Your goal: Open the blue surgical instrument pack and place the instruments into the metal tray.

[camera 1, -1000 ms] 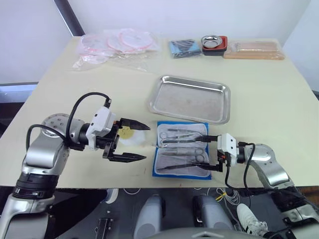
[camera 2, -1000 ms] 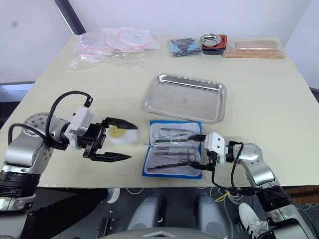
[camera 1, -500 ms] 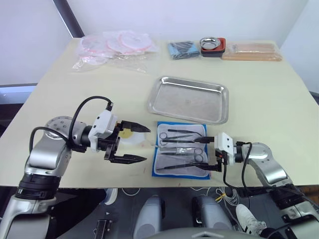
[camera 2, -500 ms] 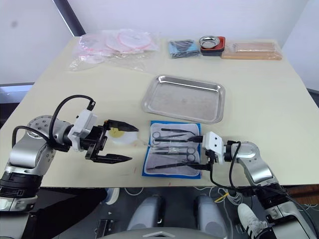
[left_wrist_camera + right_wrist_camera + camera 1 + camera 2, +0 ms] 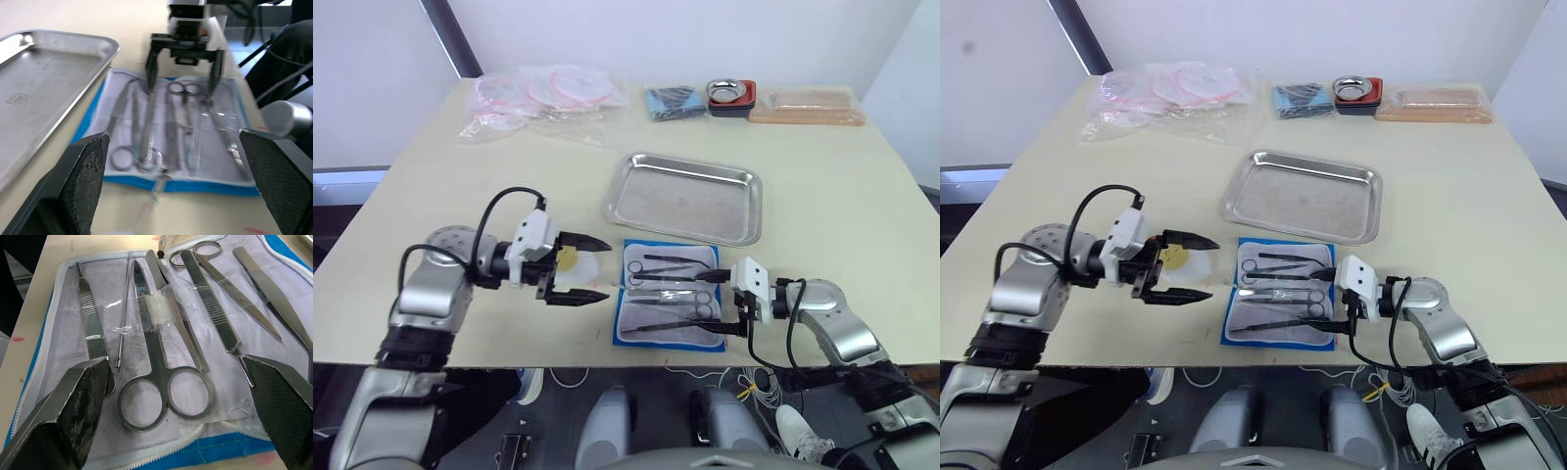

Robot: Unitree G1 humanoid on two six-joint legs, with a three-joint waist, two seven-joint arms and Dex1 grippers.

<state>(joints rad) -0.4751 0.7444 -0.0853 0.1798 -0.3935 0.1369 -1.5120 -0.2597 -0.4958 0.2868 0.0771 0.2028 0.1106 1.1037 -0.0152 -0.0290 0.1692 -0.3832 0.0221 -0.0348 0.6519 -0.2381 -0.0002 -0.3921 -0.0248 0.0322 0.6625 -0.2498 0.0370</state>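
The blue surgical instrument pack (image 5: 670,295) lies open near the table's (image 5: 842,186) front edge, the instruments (image 5: 161,357) — scissors, forceps, tweezers — taped in a row on its pale lining. The metal tray (image 5: 687,196) sits just behind it, toward the table's middle. The right gripper (image 5: 732,302) is at the pack's right edge, its fingers spread wide over the instrument handles and holding nothing. The left gripper (image 5: 599,270) hovers beside the pack's left edge — also wide open — above a small clear packet with a yellow spot (image 5: 570,262).
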